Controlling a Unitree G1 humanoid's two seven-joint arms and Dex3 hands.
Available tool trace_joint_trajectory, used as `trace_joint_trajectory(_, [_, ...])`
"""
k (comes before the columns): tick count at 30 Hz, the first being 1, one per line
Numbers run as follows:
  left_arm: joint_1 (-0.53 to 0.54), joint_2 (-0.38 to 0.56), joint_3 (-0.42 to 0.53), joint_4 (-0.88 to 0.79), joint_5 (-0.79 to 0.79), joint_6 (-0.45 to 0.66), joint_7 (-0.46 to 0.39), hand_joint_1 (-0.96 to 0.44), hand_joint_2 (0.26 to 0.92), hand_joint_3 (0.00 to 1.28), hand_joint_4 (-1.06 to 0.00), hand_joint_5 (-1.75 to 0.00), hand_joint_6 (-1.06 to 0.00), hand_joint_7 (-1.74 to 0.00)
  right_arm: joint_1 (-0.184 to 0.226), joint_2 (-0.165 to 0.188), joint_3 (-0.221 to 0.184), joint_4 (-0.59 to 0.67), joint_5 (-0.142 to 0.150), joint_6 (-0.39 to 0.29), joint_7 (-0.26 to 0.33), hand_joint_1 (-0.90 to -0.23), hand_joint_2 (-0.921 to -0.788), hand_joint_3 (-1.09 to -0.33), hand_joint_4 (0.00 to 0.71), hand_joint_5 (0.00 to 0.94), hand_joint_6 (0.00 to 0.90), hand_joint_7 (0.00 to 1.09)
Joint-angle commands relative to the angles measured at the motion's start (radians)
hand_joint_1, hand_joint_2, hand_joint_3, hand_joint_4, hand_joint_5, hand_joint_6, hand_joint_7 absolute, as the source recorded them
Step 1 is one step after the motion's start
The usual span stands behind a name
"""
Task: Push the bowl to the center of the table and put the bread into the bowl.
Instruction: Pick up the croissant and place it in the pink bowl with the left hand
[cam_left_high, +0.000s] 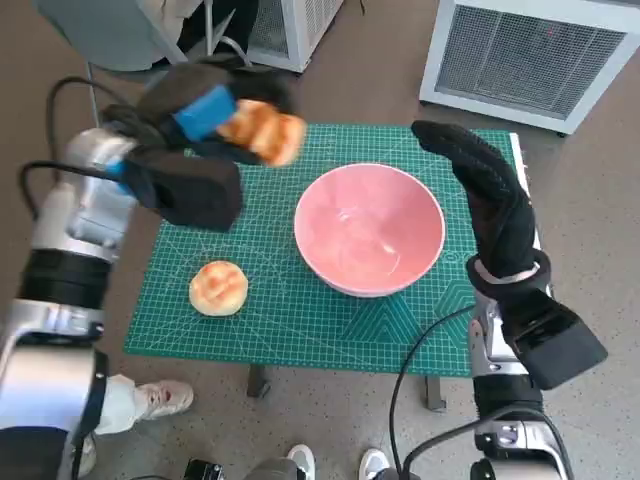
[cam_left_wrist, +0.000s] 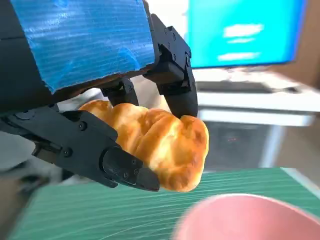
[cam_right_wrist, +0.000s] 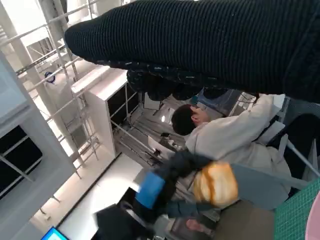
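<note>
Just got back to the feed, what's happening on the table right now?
The left hand holds a golden, ridged piece of bread in the air, above the green cutting mat and to one side of the pink bowl. The bowl sits near the middle of the mat with nothing in it. The right hand, in its black glove, holds nothing and is raised beside the bowl's other side. A second, round bun lies on the mat untouched.
</note>
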Motion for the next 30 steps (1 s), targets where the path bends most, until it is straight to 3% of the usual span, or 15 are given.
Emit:
trace_joint_trajectory(1, [0.019, -0.051, -0.030, -0.014, -0.002, -0.034, -0.013, 0.00, 0.921, 0.10, -0.63, -1.15, -0.62, -1.24, 0.013, -0.003, 0.004, 0.006, 0.011, 0.005, 0.010, -0.600, -0.921, -0.805, 0.333, 0.073, -0.001, 0.75])
trace_joint_trajectory(16, [-0.048, -0.208, -0.104, 0.247, 0.024, -0.129, 0.004, 0.00, 0.917, 0.13, -0.55, -1.41, -0.65, -1.05, 0.021, -0.008, 0.001, 0.004, 0.038, 0.005, 0.035, -0.598, -0.921, -0.801, 0.327, 0.082, -0.001, 0.75])
trace_joint_trajectory(18, [-0.050, -0.217, -0.106, 0.276, 0.022, -0.135, 0.002, 0.00, 0.915, 0.14, -0.56, -1.40, -0.64, -1.06, 0.023, -0.008, 0.001, 0.002, 0.041, 0.005, 0.036, -0.594, -0.921, -0.801, 0.327, 0.084, -0.001, 0.75])
trace_joint_trajectory(20, [-0.050, -0.225, -0.107, 0.303, 0.017, -0.134, -0.010, 0.00, 0.918, 0.17, -0.54, -1.35, -0.57, -1.20, 0.027, -0.009, 0.000, -0.002, 0.045, 0.006, 0.036, -0.592, -0.921, -0.801, 0.326, 0.085, -0.001, 0.75])
trace_joint_trajectory(22, [-0.048, -0.230, -0.109, 0.322, 0.013, -0.125, -0.031, -0.20, 0.920, 0.28, -0.44, -0.93, -0.44, -1.42, 0.030, -0.009, -0.001, -0.007, 0.047, 0.007, 0.036, -0.592, -0.921, -0.800, 0.325, 0.087, -0.001, 0.75])
trace_joint_trajectory(23, [-0.047, -0.231, -0.109, 0.328, 0.011, -0.120, -0.041, -0.18, 0.897, 0.29, -0.37, -0.83, -0.35, -1.30, 0.031, -0.010, -0.002, -0.008, 0.048, 0.008, 0.036, -0.592, -0.921, -0.799, 0.325, 0.087, -0.001, 0.75])
trace_joint_trajectory(25, [-0.041, -0.231, -0.113, 0.325, 0.008, -0.097, -0.078, -0.14, 0.868, 0.22, -0.21, -0.41, -0.18, -0.86, 0.034, -0.012, -0.004, -0.011, 0.048, 0.008, 0.035, -0.594, -0.921, -0.797, 0.325, 0.089, -0.001, 0.75])
trace_joint_trajectory(26, [-0.039, -0.231, -0.113, 0.319, 0.006, -0.086, -0.098, -0.13, 0.864, 0.18, -0.16, -0.27, -0.14, -0.74, 0.035, -0.013, -0.005, -0.013, 0.047, 0.008, 0.034, -0.595, -0.921, -0.796, 0.325, 0.089, -0.001, 0.75])
trace_joint_trajectory(30, [-0.033, -0.224, -0.108, 0.291, -0.005, -0.051, -0.160, -0.12, 0.849, 0.11, -0.10, -0.09, -0.10, -0.58, 0.036, -0.014, -0.009, -0.015, 0.041, 0.007, 0.028, -0.597, -0.921, -0.793, 0.325, 0.092, -0.001, 0.75])
